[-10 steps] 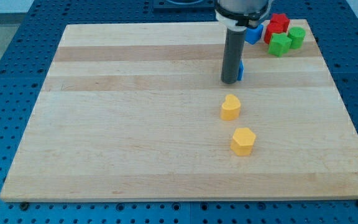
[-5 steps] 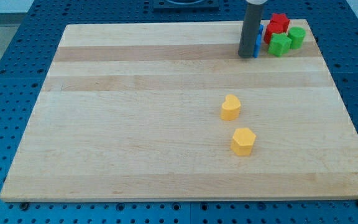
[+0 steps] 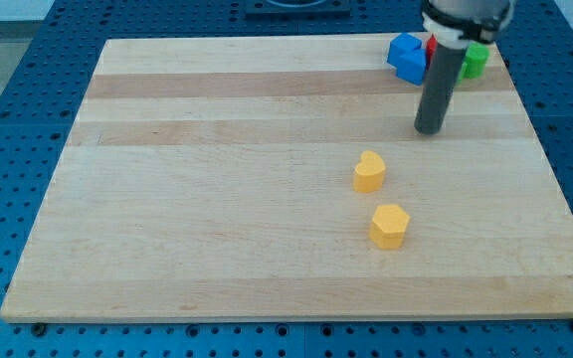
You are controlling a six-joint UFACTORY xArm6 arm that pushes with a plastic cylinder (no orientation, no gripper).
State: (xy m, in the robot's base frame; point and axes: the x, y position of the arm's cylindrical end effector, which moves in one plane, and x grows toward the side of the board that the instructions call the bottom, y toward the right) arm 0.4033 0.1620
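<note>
You're looking at a pale wooden board (image 3: 217,199) lying on a blue perforated counter (image 3: 8,149) — no readable writing anywhere. Your arm carries no hand, only the dark rod, and my tip (image 3: 428,129) sits on bare wood, holding nothing. Nearest is the blue block (image 3: 406,56), just toward the view's top-left of the rod, apart from the tip. Behind the rod, a red block (image 3: 432,44) and a green block (image 3: 477,59) peek out. Well below lie the yellow heart-shaped block (image 3: 369,171) and the yellow hexagonal block (image 3: 389,225).
</note>
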